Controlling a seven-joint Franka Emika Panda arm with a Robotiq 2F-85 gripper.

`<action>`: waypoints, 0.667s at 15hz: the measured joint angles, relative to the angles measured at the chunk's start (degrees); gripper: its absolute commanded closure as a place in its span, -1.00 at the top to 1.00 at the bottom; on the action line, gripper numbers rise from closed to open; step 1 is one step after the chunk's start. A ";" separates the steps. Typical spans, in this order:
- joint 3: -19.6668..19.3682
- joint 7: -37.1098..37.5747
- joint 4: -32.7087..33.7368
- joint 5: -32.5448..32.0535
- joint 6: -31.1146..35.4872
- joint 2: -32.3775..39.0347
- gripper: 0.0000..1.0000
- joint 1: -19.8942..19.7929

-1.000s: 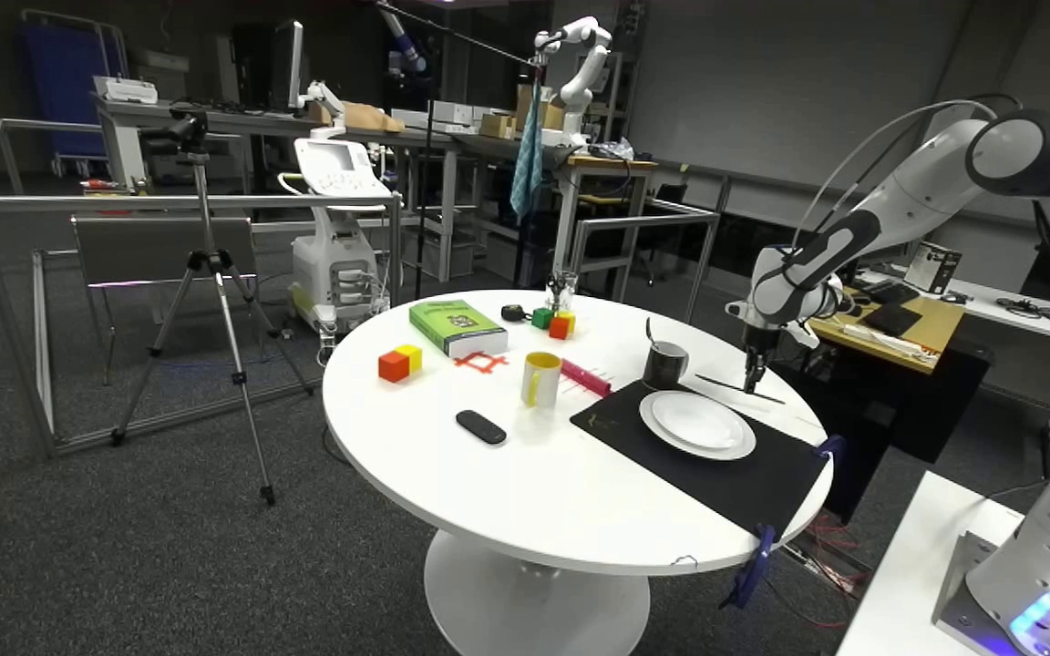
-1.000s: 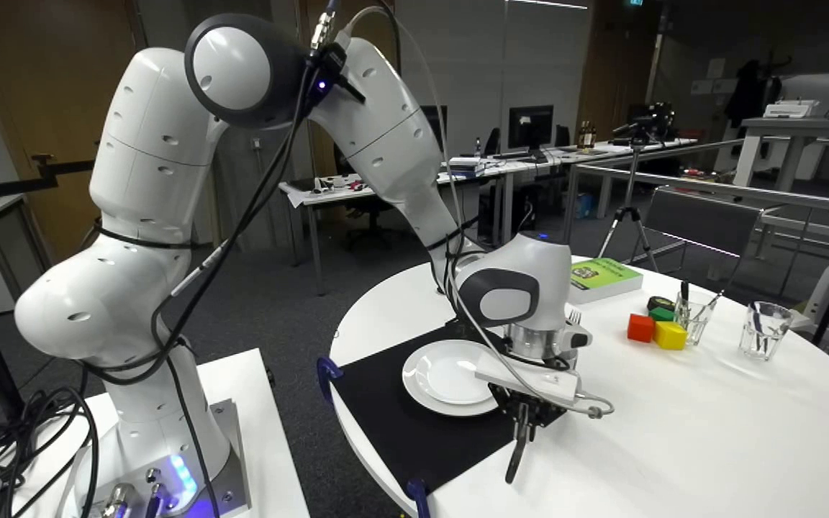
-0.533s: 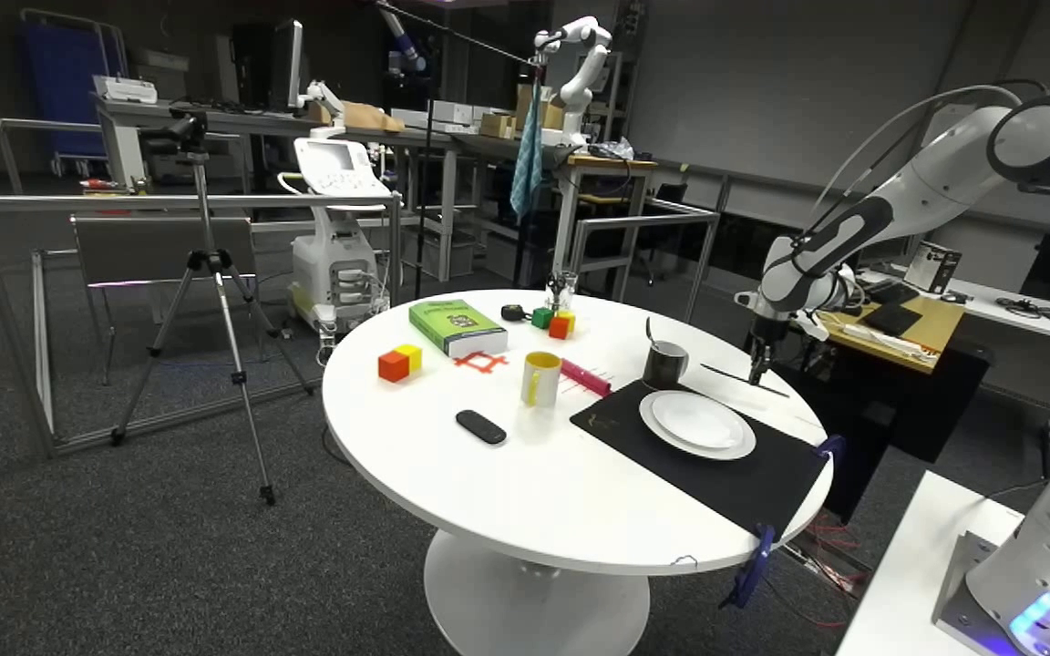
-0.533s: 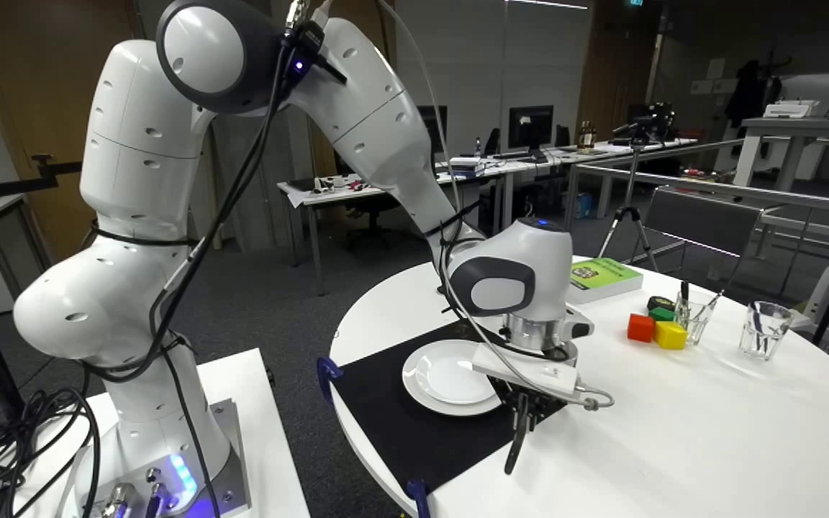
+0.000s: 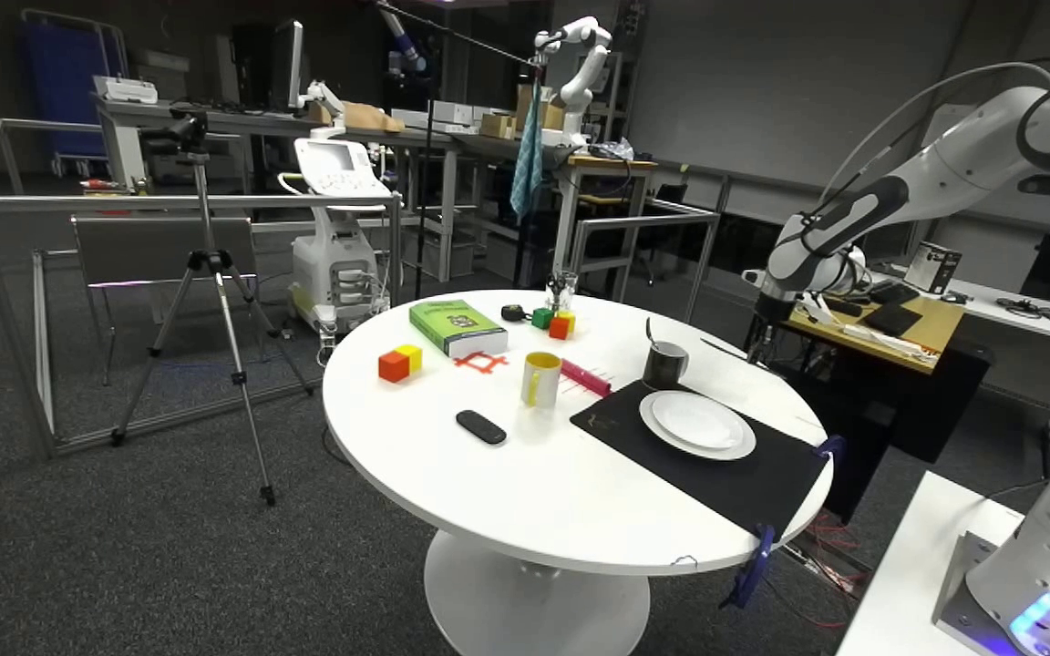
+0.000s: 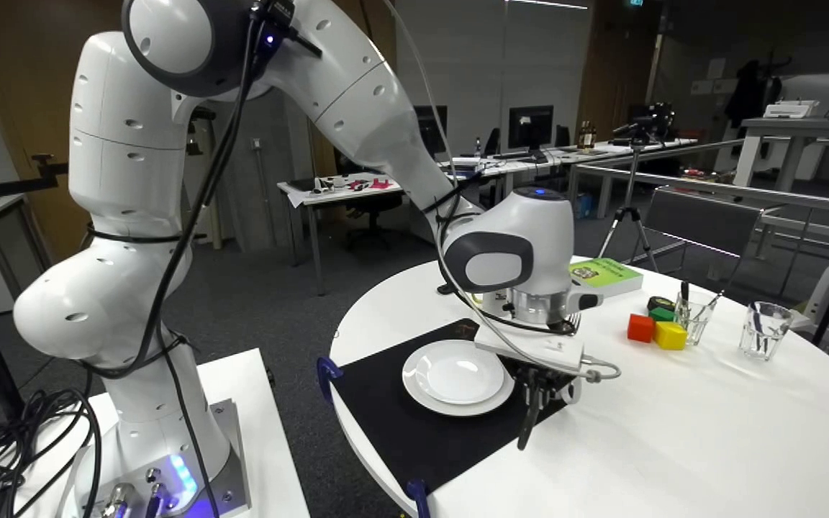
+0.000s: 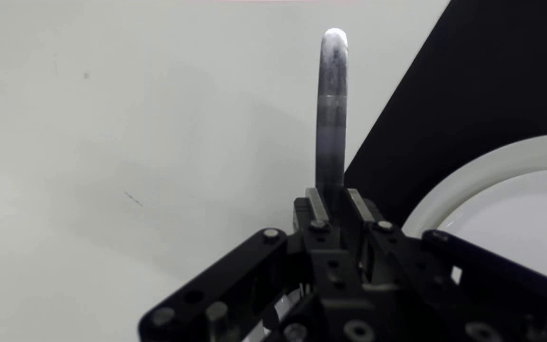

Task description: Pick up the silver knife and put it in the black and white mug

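Note:
The silver knife (image 7: 331,118) runs out from between the fingers of my gripper (image 7: 333,202), which is shut on it. In an exterior view the knife (image 6: 528,424) slants downward from the gripper (image 6: 535,394), above the table. Seen from elsewhere, the knife (image 5: 724,348) spreads to either side of the gripper (image 5: 760,357), near the table's far edge. The black and white mug (image 5: 664,366) stands upright beside the black mat, with a utensil sticking out of it. My gripper is apart from the mug, off to its side. In an exterior view the arm covers most of the mug.
Stacked white plates (image 5: 698,424) lie on the black mat (image 5: 762,497), which clamps (image 5: 748,569) fix to the table edge. Around stand a white and yellow mug (image 5: 540,381), a pink rack (image 5: 586,377), a green book (image 5: 458,328), coloured blocks (image 6: 641,328) and glasses (image 6: 763,332).
My gripper has risen with the knife in its hold, away from the table. The arm's elbow has shifted back and up. The mug and plates have stayed put.

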 measured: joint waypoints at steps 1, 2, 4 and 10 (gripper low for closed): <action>0.00 -0.01 -0.05 0.40 0.32 -0.71 -0.93 0.00; 0.00 -0.01 -0.05 0.66 0.70 -1.30 -0.93 0.02; 0.00 -0.01 -0.05 1.14 1.90 -2.24 -0.93 0.15; 1.52 -0.04 0.06 4.97 6.84 -2.68 -0.70 0.38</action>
